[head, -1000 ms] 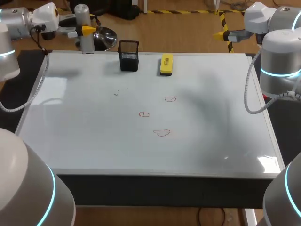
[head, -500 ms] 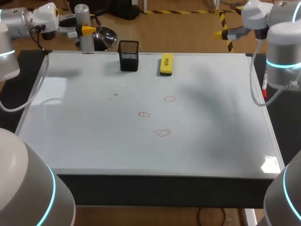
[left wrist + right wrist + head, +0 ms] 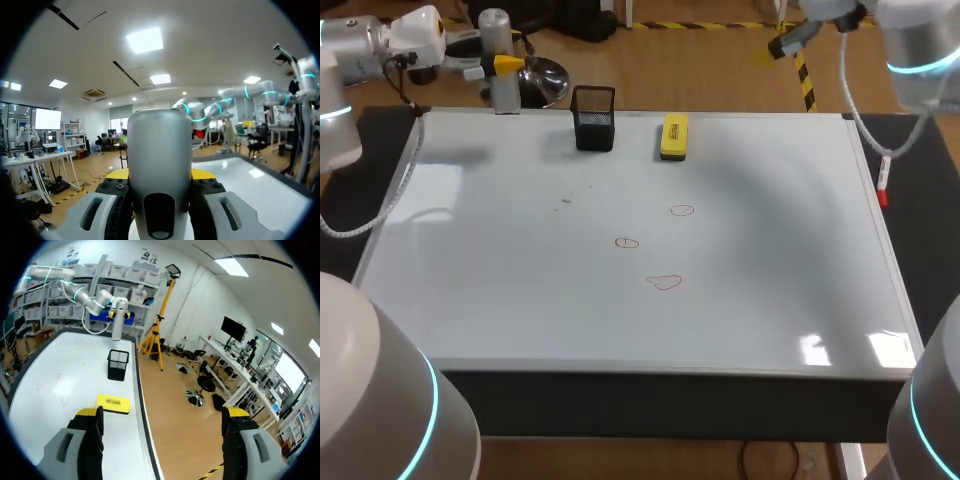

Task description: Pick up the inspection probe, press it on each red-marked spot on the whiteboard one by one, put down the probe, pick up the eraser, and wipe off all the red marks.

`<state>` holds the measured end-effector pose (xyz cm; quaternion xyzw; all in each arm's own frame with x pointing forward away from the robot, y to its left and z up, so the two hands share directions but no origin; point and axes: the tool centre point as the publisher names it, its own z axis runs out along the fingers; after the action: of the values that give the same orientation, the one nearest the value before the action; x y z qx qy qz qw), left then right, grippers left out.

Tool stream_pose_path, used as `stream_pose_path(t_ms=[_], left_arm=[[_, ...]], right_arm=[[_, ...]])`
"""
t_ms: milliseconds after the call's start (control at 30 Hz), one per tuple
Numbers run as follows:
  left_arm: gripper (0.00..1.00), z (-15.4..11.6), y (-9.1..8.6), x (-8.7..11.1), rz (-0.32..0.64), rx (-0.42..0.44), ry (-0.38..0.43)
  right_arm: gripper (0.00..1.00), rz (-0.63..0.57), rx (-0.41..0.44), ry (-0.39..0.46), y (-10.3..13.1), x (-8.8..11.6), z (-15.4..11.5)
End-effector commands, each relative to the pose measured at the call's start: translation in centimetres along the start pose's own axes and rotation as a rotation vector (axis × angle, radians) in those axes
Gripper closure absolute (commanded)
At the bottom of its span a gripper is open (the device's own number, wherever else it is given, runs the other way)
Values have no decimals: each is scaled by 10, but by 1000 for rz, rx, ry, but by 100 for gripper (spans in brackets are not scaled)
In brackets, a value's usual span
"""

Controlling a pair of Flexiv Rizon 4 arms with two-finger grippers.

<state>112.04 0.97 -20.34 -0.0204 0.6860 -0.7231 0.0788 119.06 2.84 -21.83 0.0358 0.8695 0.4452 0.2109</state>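
Observation:
My left gripper (image 3: 500, 66) is beyond the whiteboard's far left corner, shut on the inspection probe (image 3: 498, 60), an upright grey cylinder. In the left wrist view the probe (image 3: 160, 165) fills the gap between the yellow-tipped fingers (image 3: 202, 173). Three red marks sit near the middle of the whiteboard (image 3: 500, 280): one (image 3: 682, 210), a second (image 3: 627, 243) and a third (image 3: 664, 283). The yellow eraser (image 3: 673, 136) lies by the far edge. My right gripper (image 3: 785, 42) hangs wide open and empty past the far right corner, and sees the eraser (image 3: 113, 402) ahead of its fingers (image 3: 89, 412).
A black mesh holder (image 3: 593, 118) stands on the board's far edge, left of the eraser; it also shows in the right wrist view (image 3: 117, 365). A red marker (image 3: 883, 185) lies along the board's right rim.
My right arm has swung back, carrying its open gripper away from the board's right side toward the far edge. The left arm and probe have not moved.

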Motion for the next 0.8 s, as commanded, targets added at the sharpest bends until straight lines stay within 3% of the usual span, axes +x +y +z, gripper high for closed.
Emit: stream_pose_path(t_ms=[33,400,800], left_arm=[[100,0,-2,1,1,-1,-1],[100,0,-2,1,1,-1,-1],[100,0,-2,1,1,-1,-1]], right_arm=[[0,-305,147,595,8,-8,28],[0,-647,278,836,19,29,77],[0,-906,370,937,10,44,102]])
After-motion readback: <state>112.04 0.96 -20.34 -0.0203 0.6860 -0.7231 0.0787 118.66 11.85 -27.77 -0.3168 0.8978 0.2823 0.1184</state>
